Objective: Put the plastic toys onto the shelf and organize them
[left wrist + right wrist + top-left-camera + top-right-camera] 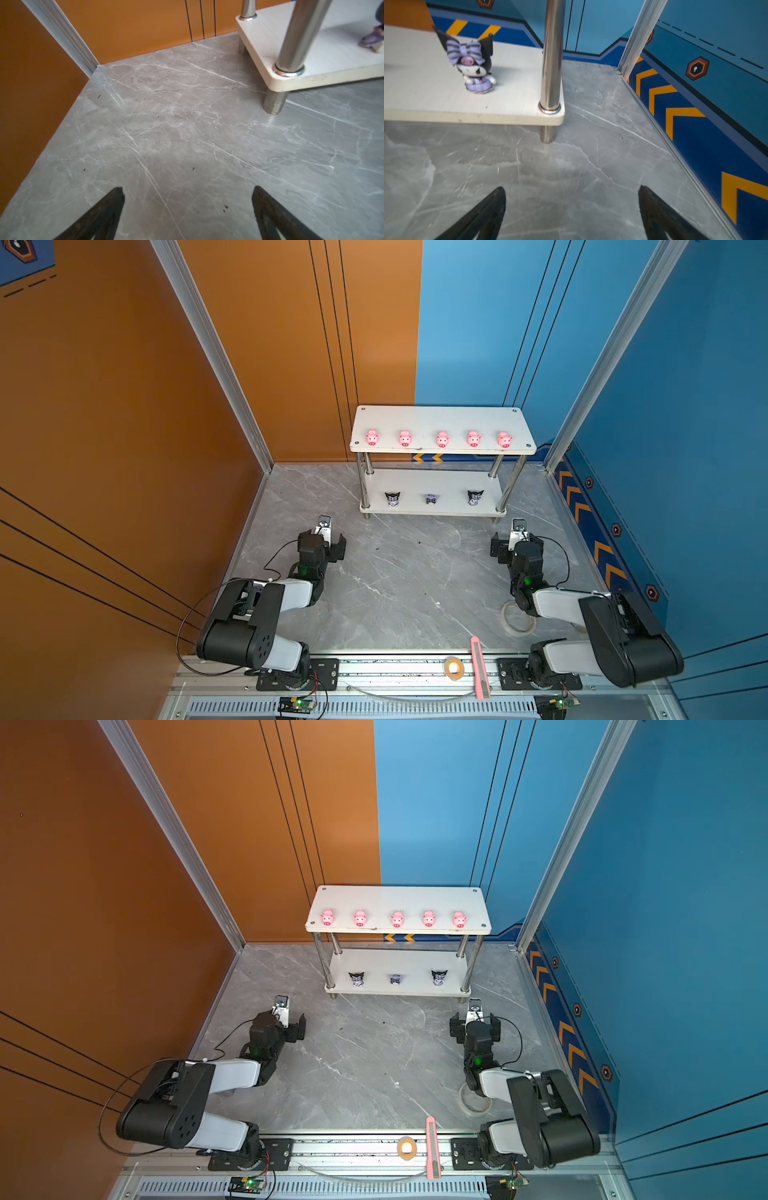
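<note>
knife (480, 668): pink, across table (395, 572) front edge | small tape roll (453, 668): on front rail (374, 670), just left of knife | clear tape roll (515, 631): flat, near front-right corner, partly hidden

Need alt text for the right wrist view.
A black-eared purple figurine stands upright on the lower board of the shelf, beside a chrome leg. In the foreground, the right gripper shows open fingers, holding nothing, framing the grey table.
</note>
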Robot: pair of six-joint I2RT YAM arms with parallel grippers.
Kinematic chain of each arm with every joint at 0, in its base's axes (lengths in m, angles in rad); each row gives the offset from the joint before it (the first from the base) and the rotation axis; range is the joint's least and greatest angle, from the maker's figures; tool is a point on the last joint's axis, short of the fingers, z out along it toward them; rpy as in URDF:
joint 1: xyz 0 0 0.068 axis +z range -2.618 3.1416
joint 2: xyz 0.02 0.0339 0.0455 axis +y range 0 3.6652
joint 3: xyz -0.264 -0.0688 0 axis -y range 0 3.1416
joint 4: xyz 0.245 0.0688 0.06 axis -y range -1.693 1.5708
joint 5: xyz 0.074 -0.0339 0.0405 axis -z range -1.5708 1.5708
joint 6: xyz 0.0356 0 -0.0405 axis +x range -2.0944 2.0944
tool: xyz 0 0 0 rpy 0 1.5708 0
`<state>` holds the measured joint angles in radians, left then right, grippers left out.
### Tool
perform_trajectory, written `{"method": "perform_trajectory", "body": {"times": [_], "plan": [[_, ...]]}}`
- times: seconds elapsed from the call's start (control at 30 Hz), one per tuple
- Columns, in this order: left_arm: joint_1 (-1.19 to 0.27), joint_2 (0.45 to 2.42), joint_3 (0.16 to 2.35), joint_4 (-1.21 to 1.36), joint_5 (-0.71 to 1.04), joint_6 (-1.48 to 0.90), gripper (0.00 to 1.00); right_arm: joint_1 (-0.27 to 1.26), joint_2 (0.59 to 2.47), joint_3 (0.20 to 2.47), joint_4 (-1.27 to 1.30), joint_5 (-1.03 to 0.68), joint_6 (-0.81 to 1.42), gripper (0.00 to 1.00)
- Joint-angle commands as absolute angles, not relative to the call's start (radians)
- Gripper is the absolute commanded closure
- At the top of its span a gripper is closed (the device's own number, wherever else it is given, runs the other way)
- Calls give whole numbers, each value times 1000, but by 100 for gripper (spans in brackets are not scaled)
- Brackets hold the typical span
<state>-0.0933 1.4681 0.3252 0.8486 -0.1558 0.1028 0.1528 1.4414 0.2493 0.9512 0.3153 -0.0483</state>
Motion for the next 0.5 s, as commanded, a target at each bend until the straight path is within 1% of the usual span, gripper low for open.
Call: {"method": "perform_trajectory", "body": {"times": [0.0, 0.03, 0.07, 0.1, 0.13, 0.17, 0.23, 0.3, 0.47], "plan": [[-2, 1594, 252, 1207, 0, 16, 2, 104, 1592, 211, 1290, 230, -9, 0], [10, 1606, 236, 1267, 9, 3, 2, 102, 1543, 216, 1208, 230, -3, 0], [22, 1561, 241, 1185, 12, -9, 2, 86, 1503, 241, 1089, 177, -1, 0], [24, 1532, 263, 1097, 10, -11, 2, 78, 1513, 260, 1063, 127, -11, 0], [19, 1538, 296, 1042, 16, -2, 2, 80, 1538, 276, 1079, 130, -13, 0], [15, 1564, 319, 1039, 45, 10, 2, 82, 1540, 291, 1054, 152, -6, 0], [8, 1562, 340, 993, 77, 32, 2, 83, 1519, 321, 959, 178, 0, 0], [-2, 1554, 338, 983, 42, 34, 2, 86, 1537, 316, 1000, 187, 0, 0], [-14, 1560, 344, 983, 5, 39, 2, 74, 1530, 363, 900, 222, 30, 0]]}}
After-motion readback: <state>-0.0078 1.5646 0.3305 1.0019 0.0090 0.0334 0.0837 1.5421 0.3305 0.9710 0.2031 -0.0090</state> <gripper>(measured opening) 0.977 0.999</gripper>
